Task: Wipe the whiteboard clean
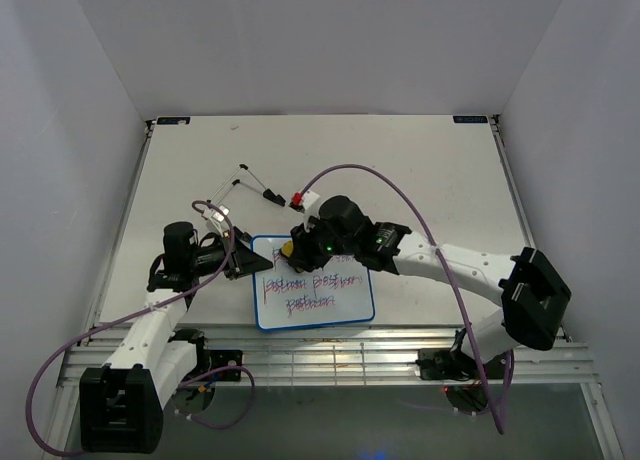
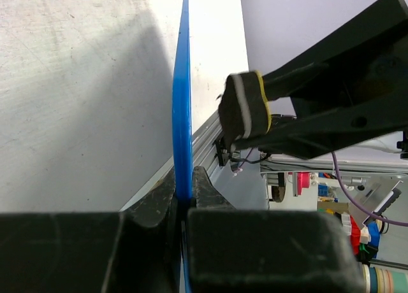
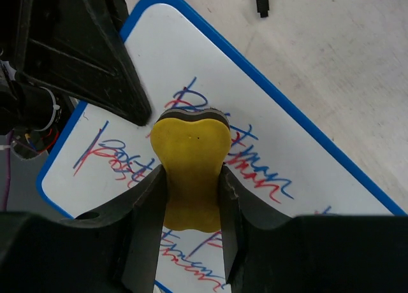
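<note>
- Whiteboard (image 1: 315,295) is held up off the tabletop (image 1: 420,170), centre of the top frame. Its long axis runs left to right, slightly skewed.
- Left hand (image 2: 185,191) is pressed together on the board's left blue rim, pinching it. The wrist view shows the frame edge-on between the jaws.
- Right hand (image 3: 191,185) is clamped on the waist of the eraser (image 3: 190,146), over the board's upper-left corner in the top frame.
- Key relation: the felt face points at the board. The left wrist view shows a gap between pad and surface, so it reads as near but apart.
- The red and blue writing spreads lower right of the pad in the top frame, in three rows along the long axis. Judgement: the wipe needs a short drop, then strokes that way.
- The right arm carries the tool; the left only braces.
- Board: glossy white face, thin blue frame, rounded corners.
- Eraser: yellow foam back, dark and pale layers beneath, pinched-in sides.
- Tabletop: matte, pale, faintly speckled.
</note>
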`<state>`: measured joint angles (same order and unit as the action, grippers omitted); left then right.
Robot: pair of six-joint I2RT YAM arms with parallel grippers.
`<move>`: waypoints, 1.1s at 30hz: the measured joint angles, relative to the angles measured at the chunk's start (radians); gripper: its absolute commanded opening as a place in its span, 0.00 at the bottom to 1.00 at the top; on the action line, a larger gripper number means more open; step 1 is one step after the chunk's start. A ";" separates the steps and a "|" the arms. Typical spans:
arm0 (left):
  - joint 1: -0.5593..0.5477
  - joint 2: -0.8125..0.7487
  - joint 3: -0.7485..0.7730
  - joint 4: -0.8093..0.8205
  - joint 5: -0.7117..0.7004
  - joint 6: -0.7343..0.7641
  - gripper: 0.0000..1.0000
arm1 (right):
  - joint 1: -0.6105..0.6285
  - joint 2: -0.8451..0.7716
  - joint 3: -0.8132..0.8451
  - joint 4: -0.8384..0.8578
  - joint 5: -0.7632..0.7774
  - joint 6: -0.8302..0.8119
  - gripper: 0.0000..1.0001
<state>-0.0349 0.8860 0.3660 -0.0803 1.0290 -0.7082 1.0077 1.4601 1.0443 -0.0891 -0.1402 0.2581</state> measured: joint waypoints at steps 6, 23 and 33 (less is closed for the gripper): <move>-0.004 -0.003 0.003 -0.003 0.000 0.004 0.00 | 0.050 0.117 0.085 0.003 0.026 -0.003 0.27; -0.003 -0.007 0.003 -0.043 -0.041 -0.018 0.00 | 0.109 0.216 0.203 -0.043 0.199 0.033 0.26; -0.003 -0.015 0.003 -0.055 -0.059 -0.019 0.00 | 0.119 0.230 0.226 -0.093 0.269 0.125 0.25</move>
<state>-0.0383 0.8707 0.3687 -0.1349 0.9699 -0.7273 1.1263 1.6901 1.2701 -0.1818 0.1291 0.3828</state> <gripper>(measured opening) 0.136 0.404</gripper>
